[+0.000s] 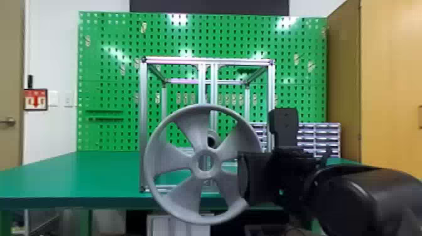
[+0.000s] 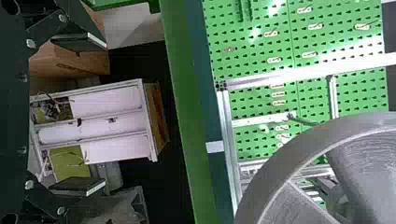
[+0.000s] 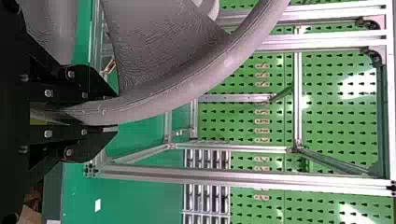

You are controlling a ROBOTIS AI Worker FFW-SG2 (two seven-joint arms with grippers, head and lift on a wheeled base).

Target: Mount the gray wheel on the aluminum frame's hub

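The gray wheel [image 1: 188, 197] is upright in front of the aluminum frame [image 1: 143, 125], its open spokes facing the head camera and its lower rim showing below the near edge of the green tabletop [image 1: 94, 175]. The right gripper [image 1: 246, 179] pinches the right side of the rim; in the right wrist view its two flat fingers close on it from either side. The left gripper [image 2: 104, 114] has its fingers spread well apart with nothing between them. The frame stands on the tabletop, its front lower bar close to the near edge. Through a gap between the upper spokes shows the hub [image 1: 214, 135], higher than the wheel's center hole. A pegboard [image 1: 110, 36] rises behind the far edge, with small drawers [image 1: 321, 138] by the far right corner
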